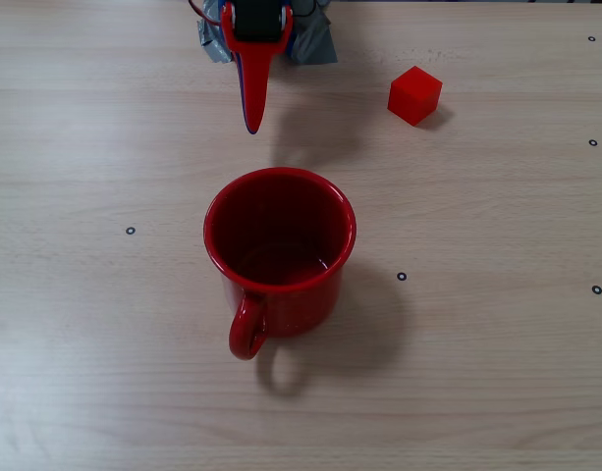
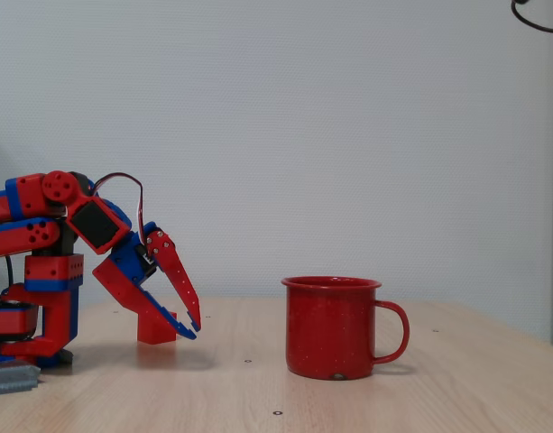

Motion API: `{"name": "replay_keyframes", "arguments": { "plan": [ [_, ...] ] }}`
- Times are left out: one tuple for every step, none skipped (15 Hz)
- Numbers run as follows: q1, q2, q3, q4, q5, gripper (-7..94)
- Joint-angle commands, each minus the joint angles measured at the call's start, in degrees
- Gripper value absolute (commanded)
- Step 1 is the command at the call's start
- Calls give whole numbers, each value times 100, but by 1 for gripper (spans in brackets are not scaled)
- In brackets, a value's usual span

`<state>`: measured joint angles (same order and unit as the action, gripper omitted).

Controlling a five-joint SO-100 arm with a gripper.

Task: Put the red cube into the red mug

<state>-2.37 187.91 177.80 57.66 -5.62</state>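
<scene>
Red cube (image 1: pixel 414 95) sits on the table (image 1: pixel 497 373), off to the right of the gripper (image 2: pixel 195 327) in the overhead fixed view, w/ nothing gripped; jaws are seen slightly parted. Red mug (image 1: pixel 280 245) stands upright nearer the camera. Approach should be swung sideways, jaws widened, then lowered squarely over cube.

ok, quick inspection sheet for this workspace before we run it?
Surface: light wood table, with small black dot markers.
Job's things: red cube on the table, apart from the arm; red mug upright, nothing visible inside, handle toward the overhead camera.
Clutter: nothing seen.
Grippers: gripper low near the table, jaws slightly apart, holding nothing.
Cables: red wire loop on the arm; dark cable at the top corner of the side view.
Surroundings: plain pale wall; grey tape at the arm's base.
</scene>
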Motion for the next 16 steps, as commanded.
{"name": "replay_keyframes", "arguments": {
  "plan": [
    [-158,299,229,-70,-70,0],
    [-158,299,229,-70,-79,0],
    [-167,299,229,-70,-88,0],
    [-167,299,229,-70,-88,0],
    [-176,299,229,-70,-97,0],
    [-176,299,220,-70,-97,0],
    [-176,299,220,-70,-97,0],
    [-176,299,220,-62,-88,0],
    [-202,299,185,9,-70,0],
    [-229,299,88,114,-70,0],
    [-246,281,0,158,-88,0],
    [-246,237,-149,272,-114,0],
    [-246,149,-378,413,-149,0],
    [-246,35,-545,501,-158,0],
    [-255,-62,-659,527,-149,0],
    [-264,-158,-738,545,-141,0]
  ]
}}
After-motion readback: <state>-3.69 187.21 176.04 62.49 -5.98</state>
